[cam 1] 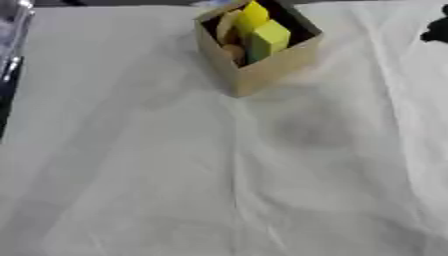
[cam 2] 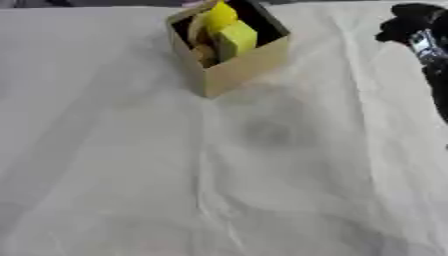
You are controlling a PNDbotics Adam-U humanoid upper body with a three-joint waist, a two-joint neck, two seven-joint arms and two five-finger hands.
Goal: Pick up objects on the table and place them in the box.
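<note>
I see the box (cam 1: 262, 60) standing at the far end of the white cloth (cam 1: 219, 175), and I use it as my mark for where things are. It is a small brown cardboard box, open on top and turned so one corner points at me. I think it sits out there alone so my hands can reach it from either side. Inside it are a yellow block (cam 1: 252, 15), a yellow-green block (cam 1: 269, 37) just beside it, and something pale and curved (cam 1: 226, 25) to the left of them. Lower down in the box there is a small brownish thing (cam 1: 234, 52) that I cannot make out. The blocks stick up over the rim, so the box looks quite full. On the cloth near the box I see nothing left to pick up, so I judge the job is nearly done or done. My right hand (cam 2: 411, 25) is up off to the right of the box, well apart from it, dark and blurry, and I cannot tell if its fingers are wide or curled. My left hand does not show.
</note>
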